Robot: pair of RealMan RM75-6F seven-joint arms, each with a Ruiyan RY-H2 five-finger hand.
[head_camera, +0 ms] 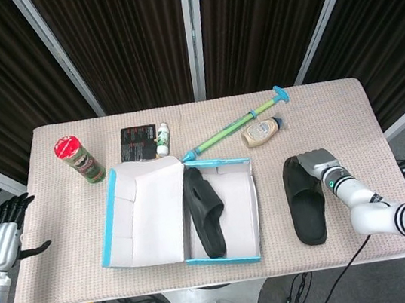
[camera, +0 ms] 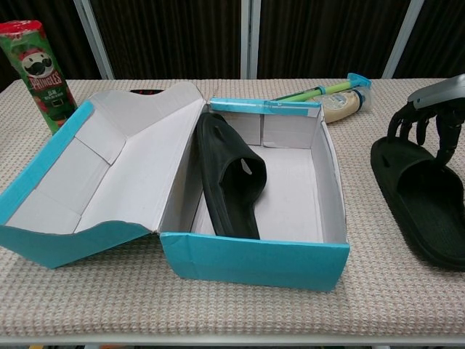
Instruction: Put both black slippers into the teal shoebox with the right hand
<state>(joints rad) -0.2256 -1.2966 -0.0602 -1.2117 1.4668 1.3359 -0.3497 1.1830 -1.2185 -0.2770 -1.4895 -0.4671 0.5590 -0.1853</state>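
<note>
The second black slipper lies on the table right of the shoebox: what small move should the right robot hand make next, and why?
Probably lower and close the fingers on the strap end of the slipper on the table. The right robot hand hangs over that end with fingers curled down, seemingly not yet gripping. The other slipper already lies in the teal shoebox, with free floor beside it.

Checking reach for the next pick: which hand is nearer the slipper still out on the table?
Right. The right hand hovers at the upper end of the loose slipper, fingers curled over its strap. The left hand sits off the table's far left edge, beyond the shoebox.
</note>
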